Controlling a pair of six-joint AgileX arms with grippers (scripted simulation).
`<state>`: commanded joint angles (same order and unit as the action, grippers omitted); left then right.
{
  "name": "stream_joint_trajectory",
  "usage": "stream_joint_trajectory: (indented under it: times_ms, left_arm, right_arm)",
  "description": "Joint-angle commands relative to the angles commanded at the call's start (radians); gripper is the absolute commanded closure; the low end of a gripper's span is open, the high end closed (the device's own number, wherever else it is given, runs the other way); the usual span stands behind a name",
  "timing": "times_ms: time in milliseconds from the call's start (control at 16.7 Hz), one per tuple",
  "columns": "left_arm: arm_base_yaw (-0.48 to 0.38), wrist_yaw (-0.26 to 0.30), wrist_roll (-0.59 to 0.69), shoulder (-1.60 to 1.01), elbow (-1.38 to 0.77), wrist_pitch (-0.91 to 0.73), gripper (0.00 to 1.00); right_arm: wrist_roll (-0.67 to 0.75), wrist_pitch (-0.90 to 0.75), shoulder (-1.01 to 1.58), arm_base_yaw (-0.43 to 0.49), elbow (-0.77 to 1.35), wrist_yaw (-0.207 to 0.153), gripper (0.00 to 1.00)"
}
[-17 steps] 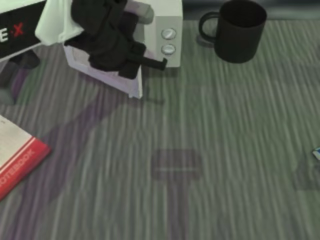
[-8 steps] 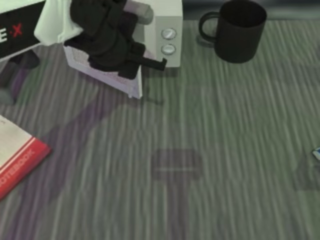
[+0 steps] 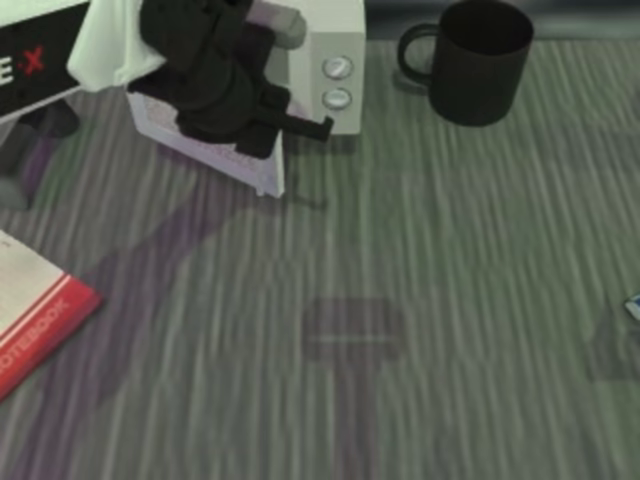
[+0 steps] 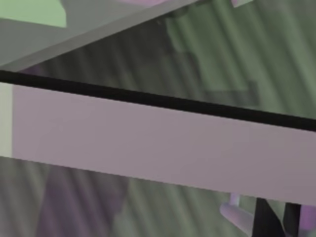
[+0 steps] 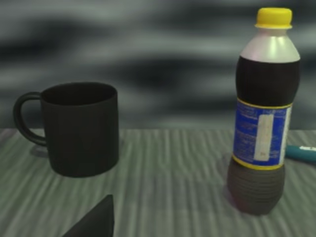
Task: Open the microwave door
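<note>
The white microwave (image 3: 335, 35) stands at the table's far left-centre, its two silver knobs (image 3: 338, 68) facing the near side. The microwave door (image 3: 258, 168) is swung out to the left, away from the knob panel. My left gripper (image 3: 305, 125) hangs over the door and hides most of the cavity. In the left wrist view the door (image 4: 158, 143) crosses as a pale band, and the dark fingers (image 4: 266, 222) are shut on its rod-like handle (image 4: 237, 217). My right gripper is out of the top view; only a dark part of it (image 5: 98, 222) shows in the right wrist view.
A black mug (image 3: 480, 60) stands right of the microwave, and a cola bottle (image 5: 264, 123) with a yellow cap stands farther right. A red-edged book (image 3: 35, 310) lies at the left edge. A black-and-white part of my left arm shows at the far left, a small blue item (image 3: 633, 308) at the right edge.
My left arm has shifted very slightly to the left over the microwave. The door's angle looks about the same.
</note>
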<state>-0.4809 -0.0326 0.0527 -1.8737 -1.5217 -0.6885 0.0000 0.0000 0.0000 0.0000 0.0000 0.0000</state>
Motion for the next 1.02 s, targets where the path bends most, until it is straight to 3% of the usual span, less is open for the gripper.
stream_joint_trajectory:
  times_ms: [600, 1020]
  left_arm:
    - [-0.004, 0.008, 0.001, -0.002, 0.005, 0.001, 1.00]
    - [0.042, 0.079, -0.135, 0.069, 0.090, 0.017, 1.00]
  right_arm:
    - [0.000, 0.000, 0.000, 0.000, 0.000, 0.000, 0.00]
    - [0.000, 0.000, 0.000, 0.000, 0.000, 0.000, 0.00]
